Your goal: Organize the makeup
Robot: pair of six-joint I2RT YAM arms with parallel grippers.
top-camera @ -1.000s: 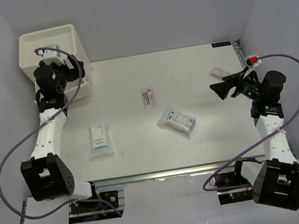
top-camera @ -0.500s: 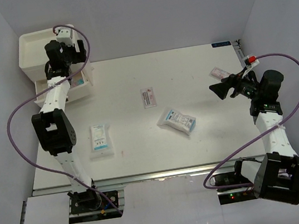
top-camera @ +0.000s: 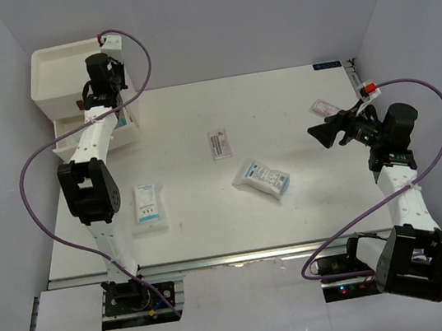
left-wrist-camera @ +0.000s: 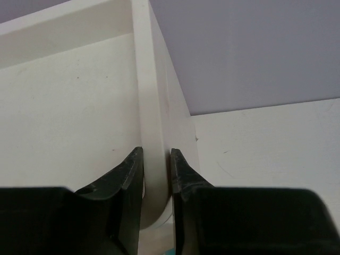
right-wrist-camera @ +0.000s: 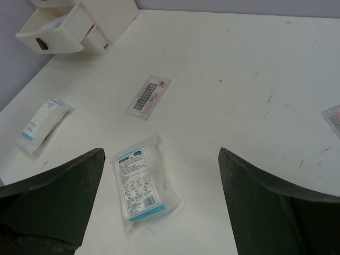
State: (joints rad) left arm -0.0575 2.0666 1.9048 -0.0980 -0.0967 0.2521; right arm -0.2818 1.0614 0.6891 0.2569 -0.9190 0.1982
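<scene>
A white-blue sachet pack (top-camera: 261, 178) lies mid-table, and it shows between my right fingers in the right wrist view (right-wrist-camera: 139, 183). A second sachet (top-camera: 148, 204) lies at the left (right-wrist-camera: 42, 123). A small pink-white packet (top-camera: 220, 144) lies at the centre (right-wrist-camera: 149, 96), and another (top-camera: 325, 107) at the far right (right-wrist-camera: 333, 117). My left gripper (top-camera: 104, 81) is closed on the right wall (left-wrist-camera: 154, 106) of the white drawer box (top-camera: 73, 67), one finger on each side (left-wrist-camera: 156, 151). My right gripper (top-camera: 324, 133) hangs open and empty above the table's right side (right-wrist-camera: 161, 154).
The drawer box stands at the far left corner with a lower drawer (top-camera: 75, 137) pulled out (right-wrist-camera: 50, 29); something teal shows inside it. Grey walls enclose the table. The table's right edge (top-camera: 360, 111) runs close to my right arm.
</scene>
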